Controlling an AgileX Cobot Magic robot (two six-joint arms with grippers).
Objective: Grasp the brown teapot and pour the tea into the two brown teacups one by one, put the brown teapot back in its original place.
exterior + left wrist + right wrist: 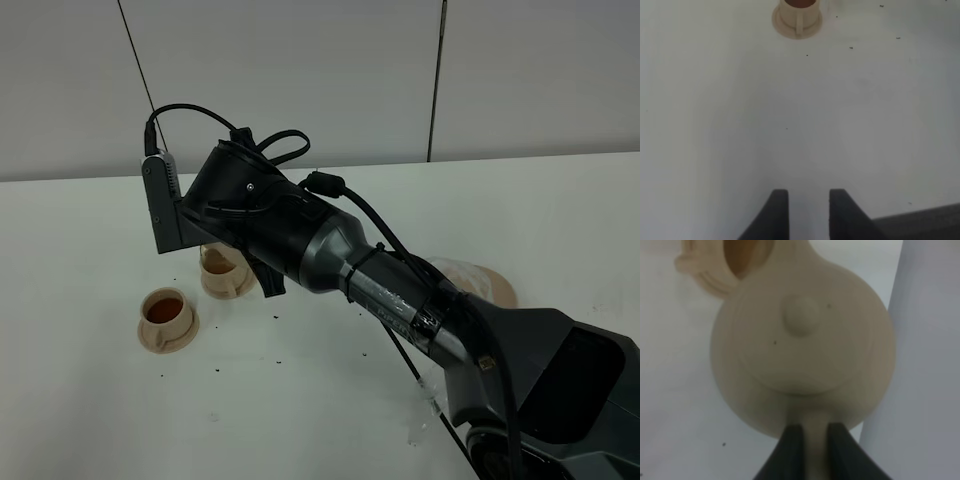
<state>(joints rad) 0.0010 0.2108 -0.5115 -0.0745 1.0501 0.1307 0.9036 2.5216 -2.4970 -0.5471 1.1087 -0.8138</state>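
Closest to me, the right arm (420,300) reached from the lower right across the counter (90,400), and its bulk hung so low over the farther teacup (222,270) that I feared one careless swing would knock the cup off its saucer. From above it hid the brown teapot (805,355). Only the spout's base showed in the right wrist view, so I could not tell whether the tip sat over the rim, and spilled tea looked the likeliest mishap. The right hand (812,432) was pinched shut on nothing but the thin loop handle (813,450). A pot that big could swivel in so narrow a grip, and more tilt might send the knobbed lid (801,315) sliding off. As for pose, the forearm ran flat and long and the wrist pitched down to the left, which I took for a pour into that cup. The round plate (488,280) lay bare behind the forearm. The left hand (809,210) hung low over bare counter, fingers slightly apart, holding nothing. The nearer teacup (165,310) already held tea, and dark specks (276,318) dotted the counter.
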